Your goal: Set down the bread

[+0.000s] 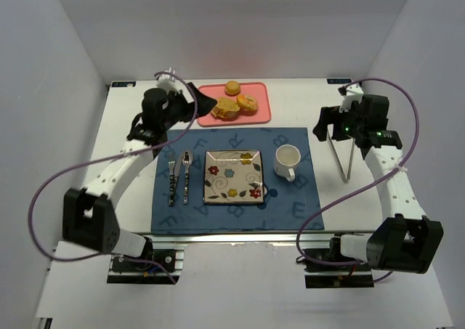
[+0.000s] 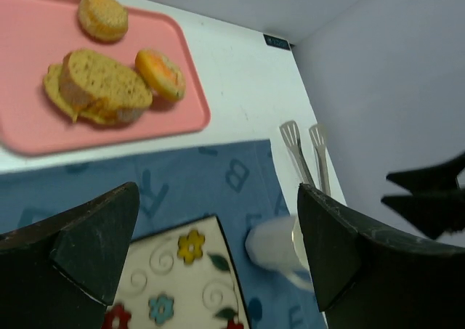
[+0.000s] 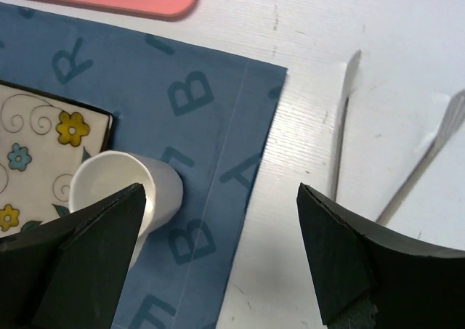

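Note:
The bread lies on a pink tray (image 1: 261, 100) at the back of the table: a round bun (image 1: 232, 88), a toast-like slice (image 1: 224, 109) and a bagel (image 1: 248, 103). The left wrist view shows the same bun (image 2: 103, 17), slice (image 2: 102, 88) and bagel (image 2: 160, 73) on the tray (image 2: 29, 133). My left gripper (image 1: 190, 104) hovers just left of the tray, open and empty (image 2: 218, 249). Far to the right, my right gripper (image 1: 321, 124) also stands open and empty (image 3: 221, 256), above the placemat's right edge.
A blue lettered placemat (image 1: 290, 205) holds a square flowered plate (image 1: 232, 176), a white mug (image 1: 287, 160), a fork (image 1: 172, 176) and a spoon (image 1: 186, 175). Metal tongs (image 1: 341, 155) lie on the white table right of the mat. White walls enclose the table.

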Tool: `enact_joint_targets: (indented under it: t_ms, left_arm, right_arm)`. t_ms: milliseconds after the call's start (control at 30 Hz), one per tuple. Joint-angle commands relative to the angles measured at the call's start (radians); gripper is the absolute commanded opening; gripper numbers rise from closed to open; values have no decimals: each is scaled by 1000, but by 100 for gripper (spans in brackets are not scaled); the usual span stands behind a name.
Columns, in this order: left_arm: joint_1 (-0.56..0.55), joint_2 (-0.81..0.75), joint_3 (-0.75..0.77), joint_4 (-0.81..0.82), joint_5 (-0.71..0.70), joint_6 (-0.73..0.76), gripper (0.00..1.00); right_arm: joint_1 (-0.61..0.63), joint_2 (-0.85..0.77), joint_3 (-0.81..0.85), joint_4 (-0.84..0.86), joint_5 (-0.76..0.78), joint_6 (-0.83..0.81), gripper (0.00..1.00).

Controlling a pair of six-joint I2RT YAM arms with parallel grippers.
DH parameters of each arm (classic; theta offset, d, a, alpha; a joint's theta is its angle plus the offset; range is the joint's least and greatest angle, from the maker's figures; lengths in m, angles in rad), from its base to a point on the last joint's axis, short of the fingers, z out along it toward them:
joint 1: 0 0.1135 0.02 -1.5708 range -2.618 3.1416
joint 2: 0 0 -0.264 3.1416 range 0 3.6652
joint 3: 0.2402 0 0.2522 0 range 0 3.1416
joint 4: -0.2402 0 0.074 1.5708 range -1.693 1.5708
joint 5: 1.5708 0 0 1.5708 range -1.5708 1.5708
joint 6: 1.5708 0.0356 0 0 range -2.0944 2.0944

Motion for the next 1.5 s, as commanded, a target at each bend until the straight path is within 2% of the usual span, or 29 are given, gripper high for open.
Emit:
enact_joint_targets:
  t_ms: [0, 67, 133, 200, 233, 267, 333, 367, 400, 433, 467, 500, 567, 867, 1033, 1233, 1467]
  left_arm:
    - [1, -199, -141, -31, -22, 41, 98]
    - [1, -288, -233, -88, -54, 57, 98]
    - [1, -412, -290, -140, -87, 60, 98]
    - [1, -524, -367, -196, -106, 48, 98]
    - [2, -556, -391, -209, -112, 41, 98]
    - [2, -584, -431, -235, -120, 35, 98]
    - [1, -653, -471, -269, -123, 21, 98]
    - [1, -672, -481, -282, -126, 18, 98]
    - [1, -689, -490, -292, -129, 11, 98]
    - [1, -718, -497, -312, -132, 9, 98]
    - [2, -730, -505, -320, -134, 6, 98]
    - [1, -742, -516, -326, -140, 4, 98]
    - [1, -770, -525, -346, -144, 4, 98]
    - [1, -825, -565, -377, -141, -5, 98]
    - [1, -830, -563, -394, -149, -3, 98]
    - [1, -836, -563, -409, -157, -3, 98]
    - [1, -816, -554, -423, -157, -3, 98]
  right_arm:
    - [-54, -3, 17, -22, 2, -15, 89]
    - [-88, 4, 6, -39, -52, -131, 89]
    - [-143, 26, -6, -62, -79, -153, 89]
    - [-189, 46, -11, -83, -70, -158, 65]
    - [-203, 66, -13, -97, -66, -167, 55]
    - [-218, 70, -19, -100, -64, -173, 38]
    - [-249, 80, -46, -94, -46, -190, 19]
    - [-252, 83, -54, -96, -38, -205, 22]
    - [-258, 84, -62, -96, -33, -219, 29]
    - [-260, 89, -71, -96, -29, -243, 41]
    - [-261, 92, -77, -102, -27, -253, 67]
    - [-266, 93, -77, -108, -29, -259, 78]
    - [-269, 93, -79, -110, -20, -256, 89]
    - [-270, 188, -132, -110, 100, -328, 89]
    - [-270, 228, -169, -31, 167, -314, 89]
    - [-270, 359, -125, 24, 269, -231, 89]
    - [-246, 521, -13, 73, 247, -204, 89]
